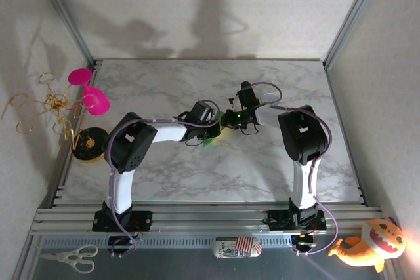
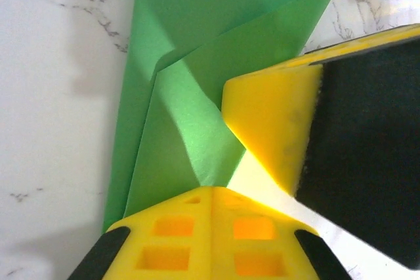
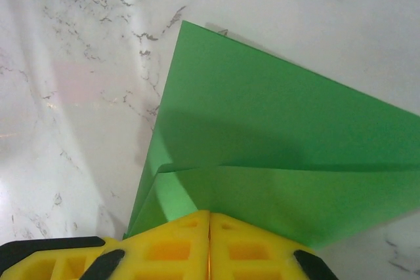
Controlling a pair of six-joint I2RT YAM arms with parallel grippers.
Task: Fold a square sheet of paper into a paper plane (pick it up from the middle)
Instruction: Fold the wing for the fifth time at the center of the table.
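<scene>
The sheet of paper is bright green and lies folded on the marble table, mostly hidden under the two wrists at the centre. In the left wrist view the sheet of paper shows overlapping flaps, one raised flap running into the tips of my left gripper, which is shut on it. My right gripper's yellow finger presses in from the right. In the right wrist view the sheet of paper has a horizontal crease, and my right gripper is shut on its near edge. A paper plane as such is out of view.
A pink cup-like ornament, a gold wire figure and a black disc stand at the table's left edge. A pale tape roll lies behind the right gripper. Scissors and a plush toy sit in front.
</scene>
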